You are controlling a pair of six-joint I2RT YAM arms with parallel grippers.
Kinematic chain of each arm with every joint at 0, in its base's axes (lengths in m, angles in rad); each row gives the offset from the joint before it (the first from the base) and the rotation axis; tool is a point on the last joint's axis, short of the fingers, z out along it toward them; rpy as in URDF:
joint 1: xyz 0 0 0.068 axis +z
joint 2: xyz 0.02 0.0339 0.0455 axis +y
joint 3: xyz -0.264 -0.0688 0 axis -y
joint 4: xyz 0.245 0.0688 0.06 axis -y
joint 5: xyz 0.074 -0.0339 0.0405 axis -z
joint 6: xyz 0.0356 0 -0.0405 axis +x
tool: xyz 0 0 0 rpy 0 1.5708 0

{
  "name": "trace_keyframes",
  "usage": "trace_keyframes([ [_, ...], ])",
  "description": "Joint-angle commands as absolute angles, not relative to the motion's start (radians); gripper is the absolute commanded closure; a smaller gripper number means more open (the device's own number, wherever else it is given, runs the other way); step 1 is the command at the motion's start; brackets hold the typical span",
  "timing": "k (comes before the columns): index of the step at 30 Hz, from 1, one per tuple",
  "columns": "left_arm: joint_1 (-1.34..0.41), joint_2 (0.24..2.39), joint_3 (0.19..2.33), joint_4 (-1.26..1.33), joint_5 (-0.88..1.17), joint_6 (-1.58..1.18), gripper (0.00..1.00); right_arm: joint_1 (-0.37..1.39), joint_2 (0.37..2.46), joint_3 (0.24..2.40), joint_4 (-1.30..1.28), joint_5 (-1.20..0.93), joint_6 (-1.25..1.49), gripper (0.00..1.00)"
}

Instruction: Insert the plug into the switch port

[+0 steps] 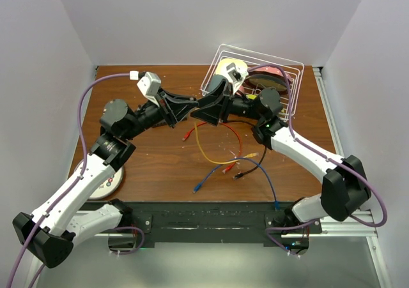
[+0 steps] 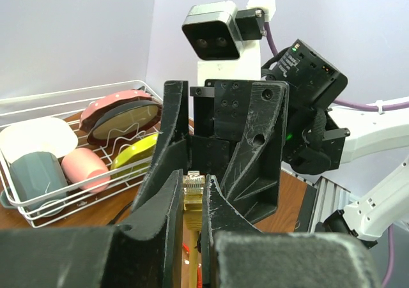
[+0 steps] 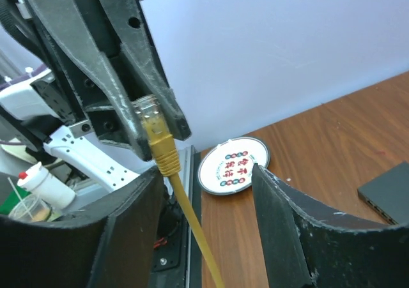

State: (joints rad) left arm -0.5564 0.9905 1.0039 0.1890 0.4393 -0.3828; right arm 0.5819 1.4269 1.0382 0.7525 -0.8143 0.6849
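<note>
Left gripper [image 2: 192,206] pinches the yellow plug [image 2: 193,184] aloft; right gripper [image 3: 204,173] gapes wide around its cable [image 3: 192,230] — switch [image 3: 388,195] lies on the table [image 3: 332,141], well apart. Clamp crooked and the plug twists out of line.

Top camera: overhead, far, whole table [image 1: 160,163]. Wrist cameras: close, facing each other, sharing plug [image 2: 193,186].

Yellow plug [image 2: 193,187] between fingertips of left end effector [image 2: 193,204], wire basket [image 2: 70,91] beside.

Clear-tipped, ribbed yellow plastic plug [image 3: 156,135], wooden table [image 3: 332,141]
</note>
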Motion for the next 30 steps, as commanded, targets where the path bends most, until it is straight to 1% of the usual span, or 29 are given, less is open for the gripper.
trace_keyframes([
  [1,-0.552,0.980,1.006,0.241,0.443,-0.396,1.00,0.578,1.434,1.061,0.922,-0.851,0.778,0.41],
  [5,-0.552,0.982,1.003,0.236,0.434,-0.388,1.00,0.574,1.443,1.062,0.992,-0.865,0.821,0.42],
  [6,-0.551,0.982,1.002,0.236,0.430,-0.391,1.00,0.572,1.447,1.062,1.000,-0.865,0.825,0.49],
  [8,-0.552,0.985,1.000,0.236,0.428,-0.390,1.00,0.568,1.454,1.060,1.028,-0.865,0.850,0.53],
  [9,-0.552,0.983,0.999,0.236,0.426,-0.390,1.00,0.565,1.459,1.063,1.032,-0.865,0.856,0.59],
  [10,-0.552,0.983,0.997,0.238,0.426,-0.388,1.00,0.566,1.474,1.068,1.034,-0.876,0.867,0.73],
  [11,-0.551,0.985,0.997,0.239,0.428,-0.388,1.00,0.566,1.483,1.083,1.035,-0.883,0.871,0.84],
  [13,-0.551,0.988,0.996,0.242,0.426,-0.390,1.00,0.566,1.502,1.098,1.037,-0.894,0.890,1.00],
  [21,-0.552,0.988,1.000,0.230,0.387,-0.383,1.00,0.558,1.537,1.118,1.046,-0.908,0.900,1.00],
  [23,-0.551,0.980,1.005,0.222,0.365,-0.377,0.98,0.557,1.537,1.121,1.028,-0.911,0.887,1.00],
  [25,-0.551,0.974,1.008,0.213,0.328,-0.373,0.86,0.552,1.532,1.123,1.011,-0.908,0.874,1.00],
  [26,-0.552,0.971,1.009,0.212,0.318,-0.370,0.78,0.551,1.529,1.126,0.991,-0.902,0.865,1.00],
  [27,-0.552,0.969,1.012,0.204,0.296,-0.368,0.61,0.542,1.526,1.129,0.968,-0.882,0.855,1.00],
  [28,-0.552,0.968,1.022,0.196,0.287,-0.364,0.50,0.535,1.523,1.141,0.910,-0.871,0.821,1.00],
  [29,-0.551,0.969,1.028,0.189,0.281,-0.359,0.36,0.529,1.522,1.150,0.875,-0.858,0.802,1.00],
  [30,-0.552,0.968,1.032,0.170,0.267,-0.357,0.14,0.514,1.519,1.163,0.836,-0.842,0.781,1.00],
])
